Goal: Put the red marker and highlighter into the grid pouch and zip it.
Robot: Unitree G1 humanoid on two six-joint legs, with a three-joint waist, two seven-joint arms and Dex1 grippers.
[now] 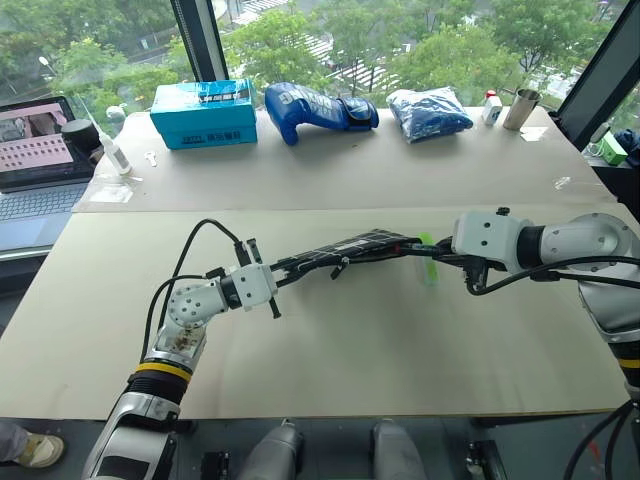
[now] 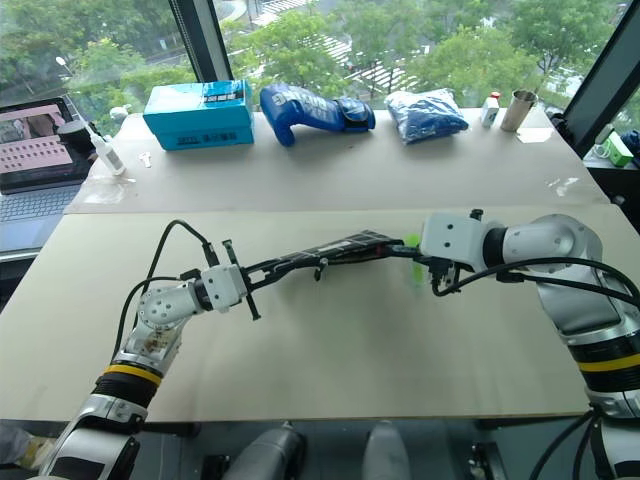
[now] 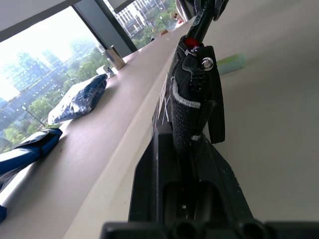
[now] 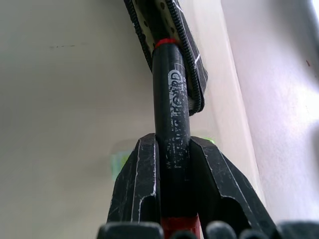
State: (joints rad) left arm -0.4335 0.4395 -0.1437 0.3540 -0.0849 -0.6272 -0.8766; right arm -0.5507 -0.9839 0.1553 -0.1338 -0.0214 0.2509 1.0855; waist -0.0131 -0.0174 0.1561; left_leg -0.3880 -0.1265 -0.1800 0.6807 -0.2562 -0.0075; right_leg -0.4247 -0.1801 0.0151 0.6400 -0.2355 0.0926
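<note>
Black grid-lined fabric pouch (image 1: pixel 345 252) hangs mid-air above bare beige tabletop (image 1: pixel 330 370), wide free board on all sides. Left gripper (image 1: pixel 285 276) clamped tight on pouch end. Right gripper (image 4: pixel 172 164) pinches black red-capped marker (image 4: pixel 172 107), tip inside pouch mouth. Light-green highlighter (image 1: pixel 428 262) lies just below pouch mouth, partly hidden by right gripper.

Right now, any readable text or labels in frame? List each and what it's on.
Marker: white print along the barrel, worn; a letter like "D" shows, the rest can't be read.
Teal box: dark strip with white print, too small to read.
Laptop: screen content too small to read.
Pouch: no legible label.
Highlighter: no legible print.
</note>
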